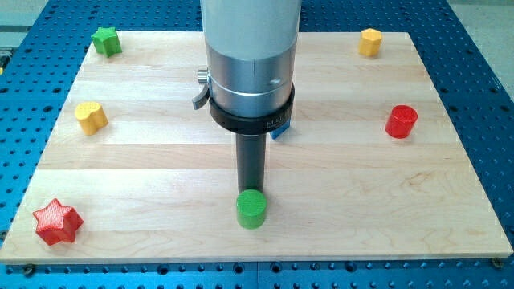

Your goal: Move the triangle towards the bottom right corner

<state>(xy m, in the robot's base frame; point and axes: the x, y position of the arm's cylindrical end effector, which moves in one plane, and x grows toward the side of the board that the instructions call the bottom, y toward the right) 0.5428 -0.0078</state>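
Pale wooden desk (144, 168), seen from the front, with small coloured blocks spread about it. I run an arm that carries no jaws, only a dark rod, so nothing is open, shut or held. My tip (251, 190) rests on the desk low in the middle of the view, just behind the green cylinder (251, 209), touching it or very nearly so.

None of the blocks in plain sight is a triangle. A blue block (278, 132) peeks out at the view's right of the rod, just under the arm's wide collar. Most of it is hidden and I cannot make out its shape, but I judge it to be the triangle.

The blue block lies towards the view's top from my tip and slightly to the right. The bottom right corner is well away from it, down and to the right. My tip therefore sits on the near side of the block, the wrong side for this push. I judge it must first go round to the block's upper left, without nudging the green cylinder.

Elsewhere there are a green star (105, 39) at top left, a yellow block (91, 117) at left and a red star (57, 222) at bottom left. A yellow block (370, 42) sits at top right and a red cylinder (401, 121) at right.
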